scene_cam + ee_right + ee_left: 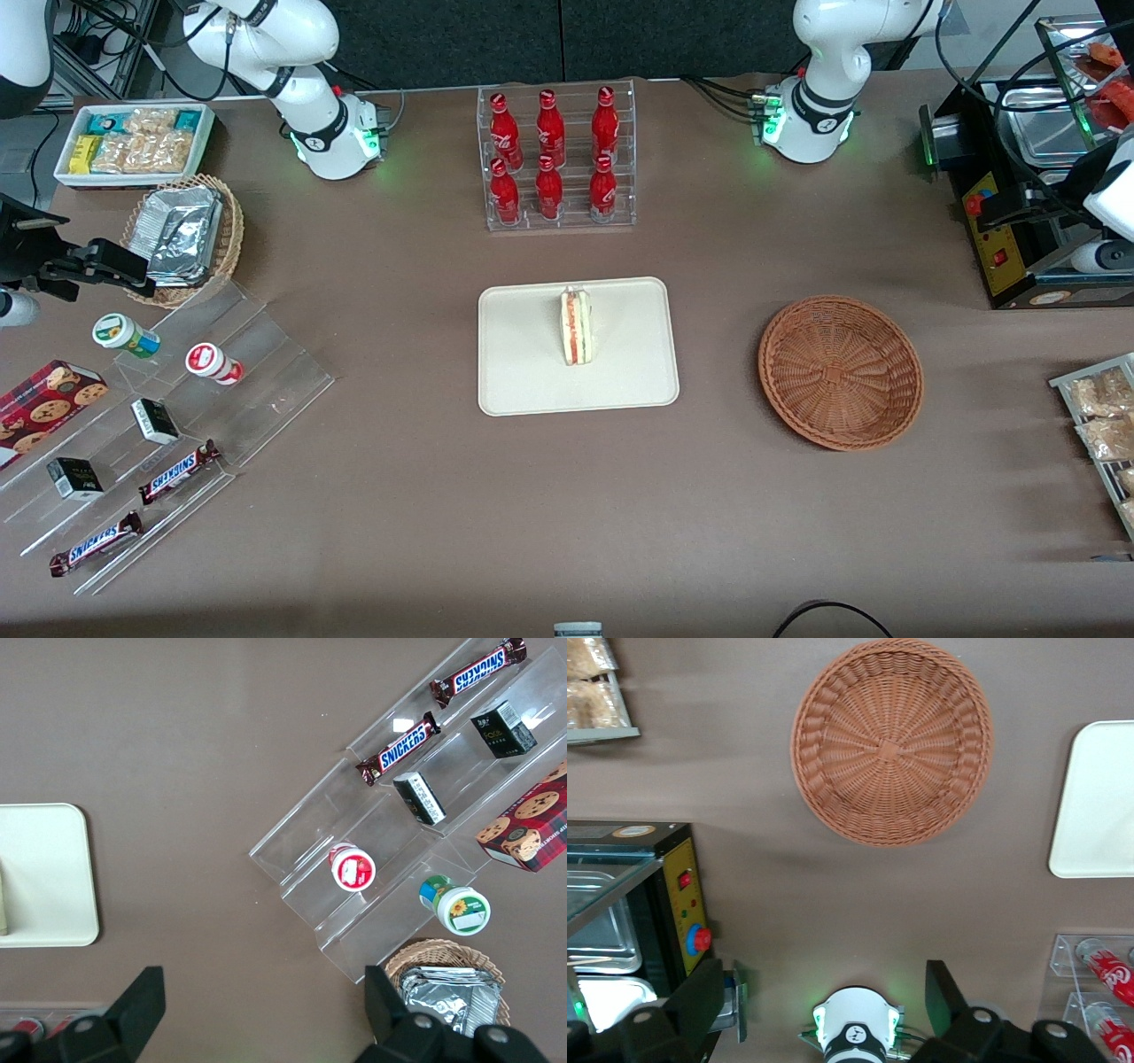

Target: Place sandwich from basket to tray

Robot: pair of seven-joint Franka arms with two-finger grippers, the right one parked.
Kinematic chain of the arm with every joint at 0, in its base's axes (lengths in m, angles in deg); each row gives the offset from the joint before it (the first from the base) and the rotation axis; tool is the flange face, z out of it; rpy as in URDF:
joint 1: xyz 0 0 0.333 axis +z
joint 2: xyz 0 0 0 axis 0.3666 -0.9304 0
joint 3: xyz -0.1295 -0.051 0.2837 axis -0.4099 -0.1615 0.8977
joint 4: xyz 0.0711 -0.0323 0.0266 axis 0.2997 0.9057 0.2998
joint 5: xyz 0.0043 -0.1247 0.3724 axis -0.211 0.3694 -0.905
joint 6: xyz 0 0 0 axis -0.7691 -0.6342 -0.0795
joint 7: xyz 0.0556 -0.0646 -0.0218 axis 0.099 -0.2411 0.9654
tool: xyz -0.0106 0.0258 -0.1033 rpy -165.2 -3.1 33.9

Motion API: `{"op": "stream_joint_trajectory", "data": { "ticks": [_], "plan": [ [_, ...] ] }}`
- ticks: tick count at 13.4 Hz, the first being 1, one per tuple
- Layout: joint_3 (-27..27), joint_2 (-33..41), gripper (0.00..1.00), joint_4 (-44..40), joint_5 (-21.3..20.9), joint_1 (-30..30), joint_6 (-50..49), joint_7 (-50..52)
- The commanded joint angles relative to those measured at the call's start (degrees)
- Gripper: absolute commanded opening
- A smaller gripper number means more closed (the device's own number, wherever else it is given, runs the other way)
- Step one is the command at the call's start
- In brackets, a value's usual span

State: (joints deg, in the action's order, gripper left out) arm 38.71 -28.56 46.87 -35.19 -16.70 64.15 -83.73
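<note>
The sandwich (576, 326) stands on its edge on the cream tray (523, 363), red and green filling showing along its cut edge. The reddish-brown wicker basket (840, 372) sits beside the tray toward the working arm's end and holds nothing. In the left wrist view the basket (890, 740) and a corner of the tray (1099, 806) show below the camera. My left gripper (824, 985) is open and empty, raised high over the table. In the front view it (1010, 211) hangs by the black machine, farther from the front camera than the basket.
A clear rack of red bottles (558, 159) stands farther from the front camera than the tray. A black machine with a red button (1001, 221) sits at the working arm's end, with a tray of snack packets (1103, 425) nearer the front camera.
</note>
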Motion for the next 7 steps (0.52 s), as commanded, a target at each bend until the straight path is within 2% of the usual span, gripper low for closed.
{"op": "stream_joint_trajectory", "data": {
  "ticks": [1, 3, 5, 7],
  "plan": [
    [0.5, 1.1, 1.00, 1.0, 1.8, -0.4, 0.6, 0.1],
    [2.1, 1.3, 1.00, 1.2, 1.9, -1.5, 1.0, -0.7],
    [6.4, 0.5, 1.00, 1.0, 2.1, -4.7, 1.1, -0.1],
    [6.7, -0.2, 1.00, -0.5, 3.0, -5.2, 1.7, -0.6]
  ]
}}
